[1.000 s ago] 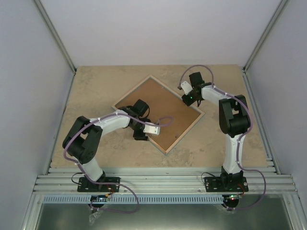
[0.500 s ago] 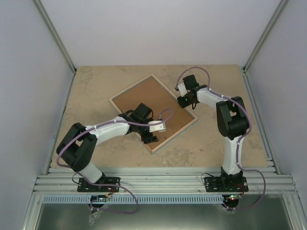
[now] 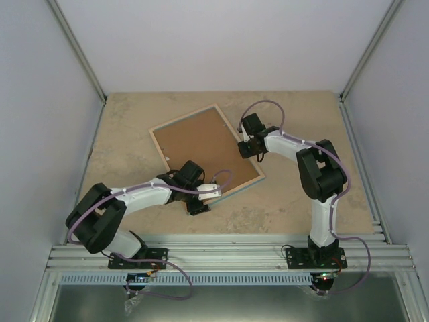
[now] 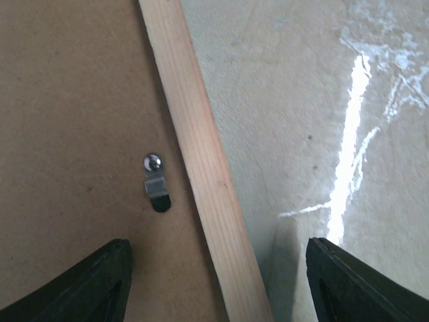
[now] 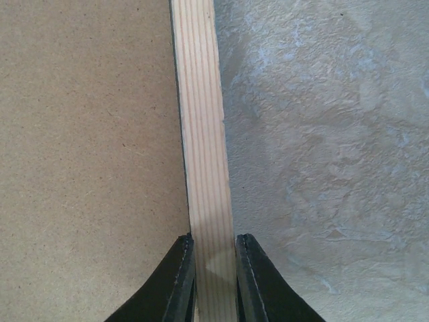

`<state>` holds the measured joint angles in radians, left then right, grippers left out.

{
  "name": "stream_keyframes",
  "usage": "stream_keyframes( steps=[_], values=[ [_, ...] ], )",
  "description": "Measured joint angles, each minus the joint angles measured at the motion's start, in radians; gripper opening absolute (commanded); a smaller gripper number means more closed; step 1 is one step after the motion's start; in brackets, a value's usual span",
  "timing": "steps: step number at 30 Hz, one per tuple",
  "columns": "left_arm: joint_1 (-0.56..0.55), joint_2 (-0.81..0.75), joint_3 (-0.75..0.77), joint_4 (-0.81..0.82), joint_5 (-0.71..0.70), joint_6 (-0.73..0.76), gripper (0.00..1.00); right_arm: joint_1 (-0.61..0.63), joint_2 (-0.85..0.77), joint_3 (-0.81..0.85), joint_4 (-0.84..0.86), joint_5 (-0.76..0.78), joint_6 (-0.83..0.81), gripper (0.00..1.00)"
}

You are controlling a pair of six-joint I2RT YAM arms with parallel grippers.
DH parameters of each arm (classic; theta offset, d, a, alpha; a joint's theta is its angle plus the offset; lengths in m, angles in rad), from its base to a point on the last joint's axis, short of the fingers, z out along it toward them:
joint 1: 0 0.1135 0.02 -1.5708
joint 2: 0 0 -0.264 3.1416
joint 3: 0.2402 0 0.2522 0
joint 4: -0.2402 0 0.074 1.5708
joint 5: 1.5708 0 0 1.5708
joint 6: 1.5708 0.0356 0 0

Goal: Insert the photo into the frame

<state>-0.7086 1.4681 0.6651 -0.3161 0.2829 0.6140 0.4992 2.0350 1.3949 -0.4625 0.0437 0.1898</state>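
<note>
With the right tool point(image 5: 214, 249) pinching the frame point(image 5: 201, 121) by its rim, the open left tool point(image 4: 221, 272) should centre over that rim before closing.

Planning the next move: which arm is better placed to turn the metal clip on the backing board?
Probably left: the left gripper is open right by the clip, while the right gripper is shut on the frame rim.

You see a beige mottled table point(image 3: 301, 194). On it, near the middle, the frame point(image 3: 186, 118) lies flat, brown backing board point(image 3: 201, 147) up, long sides running 11 to 5 o'clock.
</note>
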Motion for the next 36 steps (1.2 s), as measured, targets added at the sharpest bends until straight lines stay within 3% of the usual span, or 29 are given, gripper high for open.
stream_keyframes(
  steps=[14,16,23,29,31,36],
  values=[
    [-0.014,0.011,-0.006,0.040,-0.019,0.064,0.69,0.000,-0.006,-0.016,0.021,0.002,0.017,0.00],
    [-0.027,0.029,0.009,0.042,-0.019,0.085,0.65,0.000,-0.006,-0.017,0.022,0.002,0.017,0.00],
    [-0.057,0.057,0.034,0.041,-0.018,0.146,0.34,-0.001,-0.011,-0.029,0.036,0.002,0.017,0.00],
    [-0.056,0.049,0.029,0.041,-0.020,0.160,0.25,-0.002,-0.012,-0.030,0.037,0.000,0.018,0.00],
    [-0.052,0.047,0.029,0.040,-0.027,0.153,0.27,-0.002,-0.013,-0.031,0.036,-0.002,0.023,0.00],
    [-0.055,0.046,0.028,0.033,-0.024,0.155,0.54,-0.004,-0.014,-0.034,0.039,-0.005,0.026,0.00]
  ],
)
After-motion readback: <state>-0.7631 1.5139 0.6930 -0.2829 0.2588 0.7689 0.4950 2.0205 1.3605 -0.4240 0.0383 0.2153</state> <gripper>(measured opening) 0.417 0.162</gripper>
